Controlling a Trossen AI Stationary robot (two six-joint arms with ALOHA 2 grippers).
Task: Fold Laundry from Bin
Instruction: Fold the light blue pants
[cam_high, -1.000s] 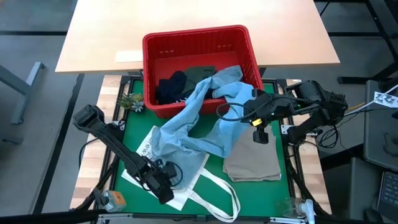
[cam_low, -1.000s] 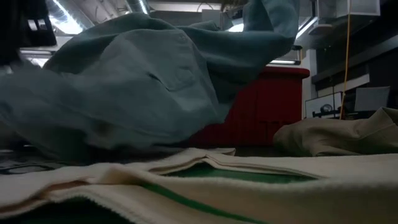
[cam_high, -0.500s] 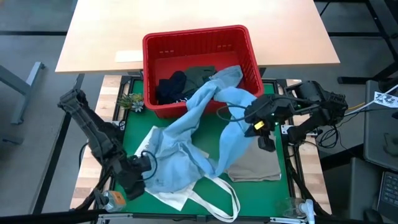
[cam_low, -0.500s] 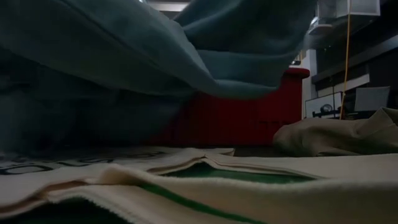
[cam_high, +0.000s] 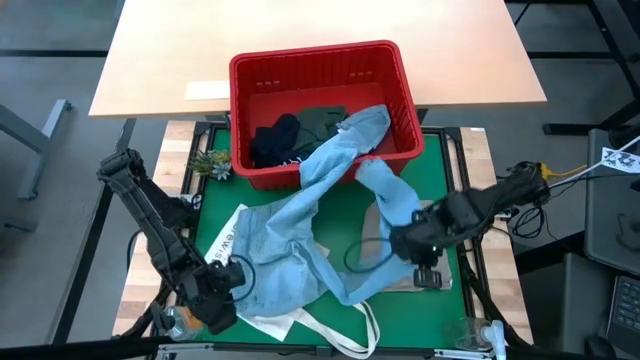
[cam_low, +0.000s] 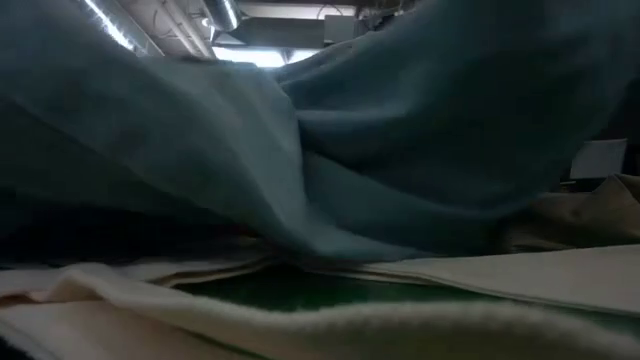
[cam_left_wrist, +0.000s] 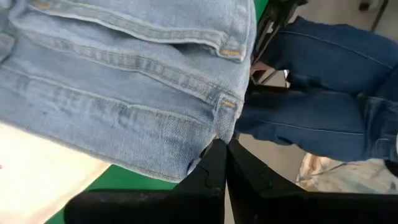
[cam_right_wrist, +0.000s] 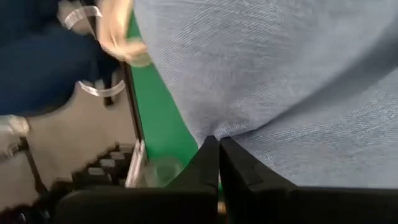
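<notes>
Here jeans (cam_high: 300, 240) span bin (cam_high: 400, 90) rim to green mat (cam_high: 340, 215) front edge.

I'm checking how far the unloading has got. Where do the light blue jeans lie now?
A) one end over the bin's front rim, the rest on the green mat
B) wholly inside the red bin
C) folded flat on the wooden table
A: the jeans trail from the red bin down across the green mat.

Light blue jeans (cam_high: 310, 235) trail from the red bin (cam_high: 322, 72) at upper centre down across the green mat. Dark clothes (cam_high: 290, 135) lie inside the bin; a beige garment (cam_high: 385, 225) peeks out right of centre.
</notes>
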